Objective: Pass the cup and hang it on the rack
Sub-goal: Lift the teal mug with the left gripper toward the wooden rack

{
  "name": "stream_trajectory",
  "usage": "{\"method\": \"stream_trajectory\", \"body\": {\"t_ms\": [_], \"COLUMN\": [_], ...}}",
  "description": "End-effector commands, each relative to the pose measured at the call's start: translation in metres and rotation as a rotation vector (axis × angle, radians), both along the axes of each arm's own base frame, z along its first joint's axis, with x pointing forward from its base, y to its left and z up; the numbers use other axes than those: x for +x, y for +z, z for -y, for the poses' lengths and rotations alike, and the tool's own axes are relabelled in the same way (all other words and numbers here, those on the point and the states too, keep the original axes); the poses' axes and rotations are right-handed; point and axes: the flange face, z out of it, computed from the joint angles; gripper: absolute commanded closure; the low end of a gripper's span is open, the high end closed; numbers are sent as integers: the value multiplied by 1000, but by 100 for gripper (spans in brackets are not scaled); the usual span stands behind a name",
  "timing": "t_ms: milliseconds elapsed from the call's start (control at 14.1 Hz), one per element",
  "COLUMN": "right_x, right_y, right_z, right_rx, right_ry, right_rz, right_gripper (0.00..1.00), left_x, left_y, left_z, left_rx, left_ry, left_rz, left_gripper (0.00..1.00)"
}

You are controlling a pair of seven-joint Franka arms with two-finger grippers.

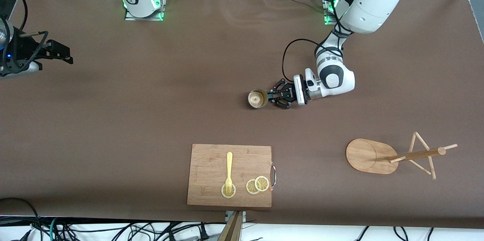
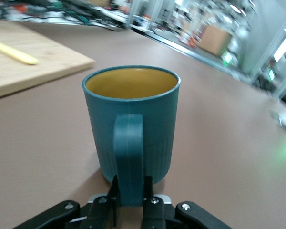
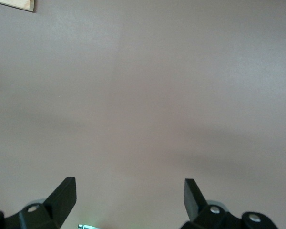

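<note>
The dark teal cup [image 1: 258, 98], yellow inside, is held upright just above the brown table near its middle. My left gripper [image 1: 270, 97] lies low beside it, on the side toward the left arm's end, and is shut on the cup's handle. In the left wrist view the cup [image 2: 131, 105] fills the middle, with the gripper [image 2: 131, 185] clamped on the handle's lower part. The wooden rack [image 1: 372, 156] stands nearer to the front camera, toward the left arm's end. My right gripper [image 1: 70, 55] waits open and empty over bare table at the right arm's end [image 3: 128, 188].
A bamboo cutting board [image 1: 211, 158] lies near the table's front edge, nearer to the camera than the cup. It carries a yellow fork [image 1: 228, 171] and lemon slices [image 1: 257, 185]. The board's edge also shows in the left wrist view [image 2: 47, 67].
</note>
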Motion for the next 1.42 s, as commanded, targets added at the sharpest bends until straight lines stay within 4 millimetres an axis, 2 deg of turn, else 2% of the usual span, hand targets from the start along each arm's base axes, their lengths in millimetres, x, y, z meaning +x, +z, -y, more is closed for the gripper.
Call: {"method": "stream_trajectory", "body": {"t_ms": [0,213,356,498,711,1067,1280,1351], "right_x": [1,1,1,1,1,2,2,2], "right_y": [6,6,6,6,6,5,5,5], "right_z": [-1,-2,-1,-2,-1,-2,-1,-1], "right_rx": [-7,-7,-7,-7,-7,-7,-7,-7], "right_ry": [12,12,10,12,12,12,10,10], "right_rz": [-6,-4,-4,-4,-6,-6,-6,-6], "right_gripper": [0,0,0,0,0,0,0,0], "left_x": [9,31,42,48,41,41,35,39], "left_y": [65,116,137,146,160,188,179,177], "left_z": [-34,-80,-122,-167,-226,-302,-345,-362], "left_rx": [-26,-30,-56,-112,-198,-348,-438,-462], "left_ry": [97,125,164,187,181,225,277,288], "left_rz": [-198,-344,-426,-519,-644,-788,-878,-880], "left_gripper": [100,100,100,100,100,100,100,100]}}
